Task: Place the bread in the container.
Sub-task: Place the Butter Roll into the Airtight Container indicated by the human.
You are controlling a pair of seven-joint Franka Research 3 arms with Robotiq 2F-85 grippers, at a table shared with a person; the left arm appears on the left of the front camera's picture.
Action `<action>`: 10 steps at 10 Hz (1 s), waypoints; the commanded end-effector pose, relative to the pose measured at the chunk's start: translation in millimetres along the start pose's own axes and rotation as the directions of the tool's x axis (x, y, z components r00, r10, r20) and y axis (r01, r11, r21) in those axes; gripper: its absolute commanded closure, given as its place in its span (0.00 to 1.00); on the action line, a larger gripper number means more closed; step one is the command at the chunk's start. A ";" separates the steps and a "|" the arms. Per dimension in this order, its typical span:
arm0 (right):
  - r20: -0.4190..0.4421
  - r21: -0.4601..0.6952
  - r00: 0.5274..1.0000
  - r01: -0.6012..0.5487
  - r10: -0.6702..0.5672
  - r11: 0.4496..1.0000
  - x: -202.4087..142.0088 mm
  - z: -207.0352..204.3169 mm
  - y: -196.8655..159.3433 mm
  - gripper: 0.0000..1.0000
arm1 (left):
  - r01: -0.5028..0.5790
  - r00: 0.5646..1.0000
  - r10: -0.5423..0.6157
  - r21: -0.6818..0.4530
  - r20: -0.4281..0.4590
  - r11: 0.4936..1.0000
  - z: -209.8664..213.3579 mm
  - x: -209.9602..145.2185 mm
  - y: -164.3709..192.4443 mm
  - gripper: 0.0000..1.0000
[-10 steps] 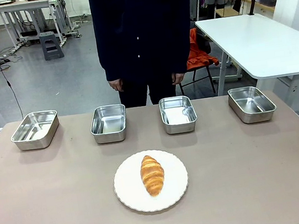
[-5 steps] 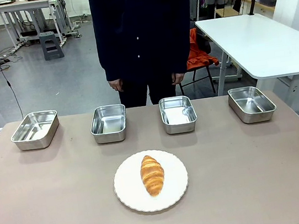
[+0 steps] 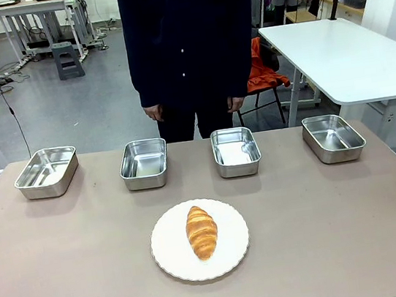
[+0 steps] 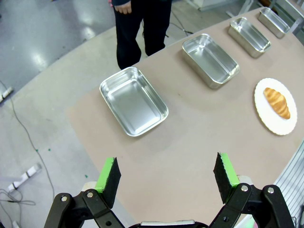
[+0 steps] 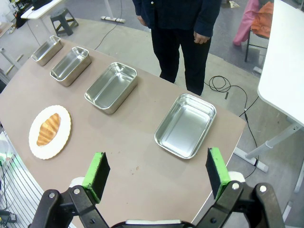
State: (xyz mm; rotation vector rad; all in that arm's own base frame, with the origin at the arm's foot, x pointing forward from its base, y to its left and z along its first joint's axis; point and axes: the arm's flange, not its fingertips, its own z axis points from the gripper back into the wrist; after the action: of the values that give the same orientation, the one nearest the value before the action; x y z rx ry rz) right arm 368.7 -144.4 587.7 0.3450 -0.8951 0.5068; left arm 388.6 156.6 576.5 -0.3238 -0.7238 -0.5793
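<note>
The bread [image 3: 201, 231], a golden-brown croissant, lies on a round white plate [image 3: 171, 259] at the near middle of the table. Several identical shiny steel trays stand in a row behind it, all empty: far left [image 3: 46, 172], inner left [image 3: 144, 163], inner right [image 3: 235, 152], far right [image 3: 333, 137]. Which tray is the container I cannot tell. My left gripper [image 4: 166, 173] hangs open high over the table's left end, the nearest tray [image 4: 134, 100] below it and the bread [image 4: 277, 102] farther off. My right gripper [image 5: 156, 171] hangs open above the right end, over a tray [image 5: 185, 125], with the bread [image 5: 49, 128] far off.
A person in dark clothes [image 3: 190, 39] stands at the far edge behind the middle trays, hands [image 3: 153, 113] hanging down away from the table. A white table [image 3: 340, 54] and an orange-draped chair [image 3: 263, 73] stand beyond the far right corner.
</note>
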 end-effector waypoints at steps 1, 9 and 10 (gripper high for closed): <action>0.007 0.003 1.000 -0.002 0.002 1.000 0.3 0.0 -0.4 0.00 | -0.007 1.000 0.007 0.005 0.002 1.000 1.2 0.8 -0.1 0.00; 0.007 0.003 1.000 -0.002 0.002 1.000 0.3 0.0 -0.4 0.00 | -0.007 1.000 0.007 0.005 0.002 1.000 1.2 0.8 -0.1 0.00; 0.007 0.003 1.000 -0.002 0.002 1.000 0.3 0.0 -0.4 0.00 | -0.007 1.000 0.007 0.005 0.002 1.000 1.2 0.8 -0.1 0.00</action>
State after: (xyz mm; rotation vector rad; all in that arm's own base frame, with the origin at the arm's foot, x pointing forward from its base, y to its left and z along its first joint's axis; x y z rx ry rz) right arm 368.7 -144.4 587.7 0.3450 -0.8951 0.5068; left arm 388.6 156.6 576.5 -0.3238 -0.7238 -0.5793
